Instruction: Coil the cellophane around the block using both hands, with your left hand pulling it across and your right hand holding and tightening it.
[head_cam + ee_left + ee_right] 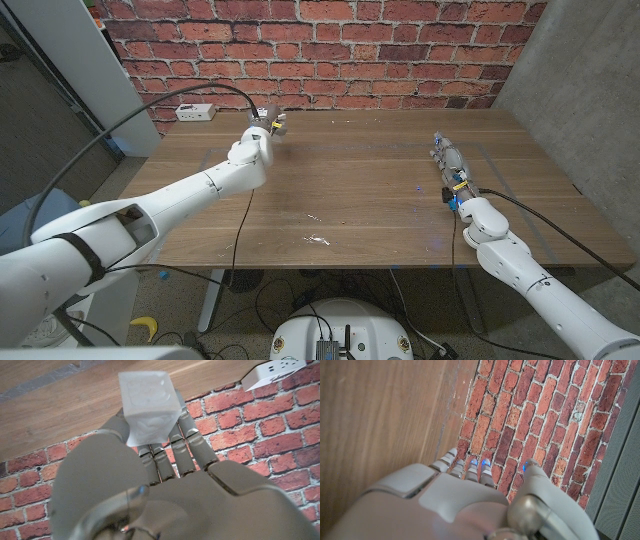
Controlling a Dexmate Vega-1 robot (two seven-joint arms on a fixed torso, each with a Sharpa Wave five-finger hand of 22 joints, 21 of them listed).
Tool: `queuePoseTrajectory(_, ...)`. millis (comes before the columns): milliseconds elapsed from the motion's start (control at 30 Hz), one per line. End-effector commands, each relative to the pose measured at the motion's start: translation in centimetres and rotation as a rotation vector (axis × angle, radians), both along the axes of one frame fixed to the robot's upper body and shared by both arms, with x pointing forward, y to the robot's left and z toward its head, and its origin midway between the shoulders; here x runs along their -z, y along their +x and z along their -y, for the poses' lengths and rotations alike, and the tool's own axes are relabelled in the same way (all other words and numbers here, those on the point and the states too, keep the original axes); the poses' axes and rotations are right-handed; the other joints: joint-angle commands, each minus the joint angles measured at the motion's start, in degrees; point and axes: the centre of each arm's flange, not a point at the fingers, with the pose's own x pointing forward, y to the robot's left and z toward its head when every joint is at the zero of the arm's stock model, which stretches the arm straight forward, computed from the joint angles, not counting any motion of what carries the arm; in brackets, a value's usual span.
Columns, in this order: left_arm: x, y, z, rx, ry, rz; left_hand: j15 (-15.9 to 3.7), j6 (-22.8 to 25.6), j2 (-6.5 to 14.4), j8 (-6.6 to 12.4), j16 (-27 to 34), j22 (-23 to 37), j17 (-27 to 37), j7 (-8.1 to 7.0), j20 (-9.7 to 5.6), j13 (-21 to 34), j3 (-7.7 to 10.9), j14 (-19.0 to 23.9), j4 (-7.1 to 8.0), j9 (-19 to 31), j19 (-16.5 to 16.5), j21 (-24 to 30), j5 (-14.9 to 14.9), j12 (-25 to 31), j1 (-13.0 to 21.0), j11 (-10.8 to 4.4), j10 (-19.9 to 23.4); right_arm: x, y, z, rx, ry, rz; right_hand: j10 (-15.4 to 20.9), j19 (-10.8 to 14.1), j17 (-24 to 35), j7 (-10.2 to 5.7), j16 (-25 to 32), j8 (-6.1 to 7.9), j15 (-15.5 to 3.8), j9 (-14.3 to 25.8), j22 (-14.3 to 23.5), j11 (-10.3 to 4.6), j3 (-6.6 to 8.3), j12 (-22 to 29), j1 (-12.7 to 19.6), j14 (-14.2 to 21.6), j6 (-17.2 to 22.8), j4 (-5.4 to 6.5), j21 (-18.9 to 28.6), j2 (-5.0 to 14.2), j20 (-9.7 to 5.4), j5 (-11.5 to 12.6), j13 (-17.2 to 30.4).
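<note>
Wooden table [360,190] before brick wall [330,50]

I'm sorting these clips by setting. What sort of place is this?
Probably an indoor lab or workshop test bench: a wooden table against a brick wall, a white power strip at the table's back edge, and cables trailing across and under it.

The broad middle of the brown wooden table [350,190] lies open between the hands, with only small white scraps [317,238] near its front edge and a white power strip [195,112] at its far left corner.
</note>
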Motion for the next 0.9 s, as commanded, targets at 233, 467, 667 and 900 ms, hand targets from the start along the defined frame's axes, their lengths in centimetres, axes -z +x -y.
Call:
queuePoseTrajectory(233,-1.6,-0.7,5.8,0.183,0.275,-0.002,-12.15,0.38,6.29,0.33,-0.42,0.02,0.58,-0.25,-2.02,2.32,0.97,7.41,1.34,0.18,-0.7,0.94,-0.05,0.72,5.98,-1.7,1.9,0.3,-1.1,0.1,0.025,-0.002,0.015,0.14,0.46,0.15,0.09,0.54,0.18,0.42,0.33,0.31,0.44,-0.04,0.16,0.34,-0.08,0.48,-0.16,0.47,0.22,0.16,0.27,0.11)
queuePoseTrajectory(467,-1.5,-1.2,7.9,0.265,0.365,-0.028,-12.11,0.52,6.28,0.35,-0.7,-0.01,0.82,-0.27,-1.97,2.81,0.96,7.48,1.39,0.18,-1.12,1.32,-0.08,0.97,5.92,-1.7,1.81,0.7,-1.4,0.1,0.03,0.007,0.014,0.19,0.47,0.14,0.08,0.53,0.16,0.47,0.33,0.31,0.45,-0.04,0.16,0.36,-0.07,0.47,-0.2,0.47,0.24,0.2,0.27,0.11)
queuePoseTrajectory(667,-1.3,-1.7,9.4,0.333,0.428,-0.032,-12.08,0.63,6.28,0.37,-0.88,-0.03,0.98,-0.39,-1.88,3.1,0.97,7.52,1.41,0.17,-1.5,1.52,-0.1,1.12,5.9,-1.77,1.8,0.9,-1.4,0.0,0.034,0.012,0.016,0.2,0.46,0.14,0.11,0.51,0.15,0.45,0.33,0.31,0.41,-0.04,0.14,0.38,-0.06,0.46,-0.23,0.47,0.26,0.21,0.27,0.11)
queuePoseTrajectory(900,-1.2,-2.3,10.8,0.403,0.507,-0.045,-12.14,0.86,6.24,0.44,-1.09,-0.07,1.27,-0.34,-1.74,3.57,0.99,7.76,1.36,0.15,-1.91,1.97,-0.12,1.43,5.94,-1.72,1.96,0.9,-1.4,-0.3,0.044,0.016,0.018,0.18,0.46,0.15,0.07,0.49,0.13,0.4,0.33,0.3,0.42,-0.04,0.12,0.4,-0.09,0.45,-0.27,0.46,0.29,0.2,0.27,0.11)
